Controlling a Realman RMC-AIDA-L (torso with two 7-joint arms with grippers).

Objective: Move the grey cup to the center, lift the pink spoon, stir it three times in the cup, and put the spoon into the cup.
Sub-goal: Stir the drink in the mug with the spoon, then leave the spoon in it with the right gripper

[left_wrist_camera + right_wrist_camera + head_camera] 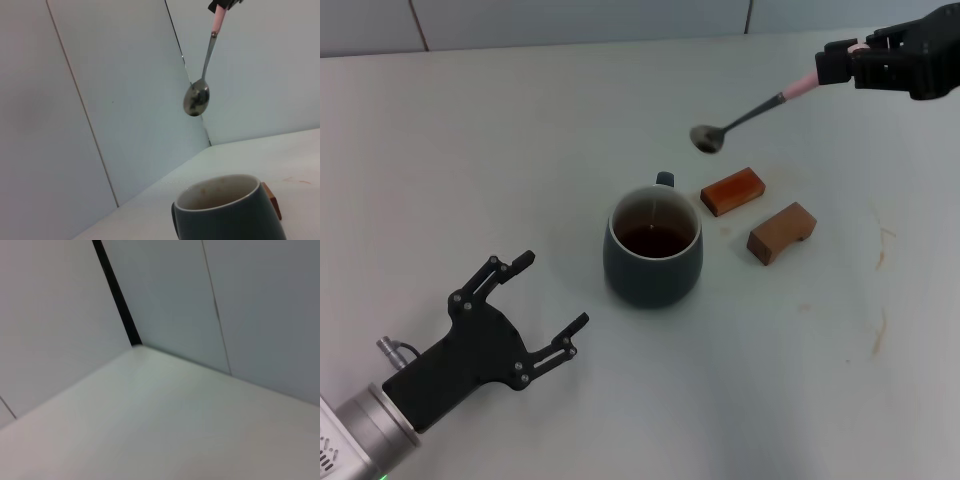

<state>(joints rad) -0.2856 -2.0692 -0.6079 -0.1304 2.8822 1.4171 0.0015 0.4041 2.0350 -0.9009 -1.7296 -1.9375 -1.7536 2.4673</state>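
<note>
My right claw point(835, 62), clenched on the handle of the pink spoon point(750, 110), holds it in the air above the desk point(470, 150), long axis slanting bowl-first down toward the grey cup point(653, 248). The cup stands mid-desk, below and to the spoon's left. My left claw point(545, 300) rests near the cup, fingers spread and empty.

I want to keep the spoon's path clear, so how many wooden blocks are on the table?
2. One wooden block lies just right of the grey cup, near its handle; the other block sits further right and nearer the robot. Both lie below the pink spoon held by the right gripper.
</note>
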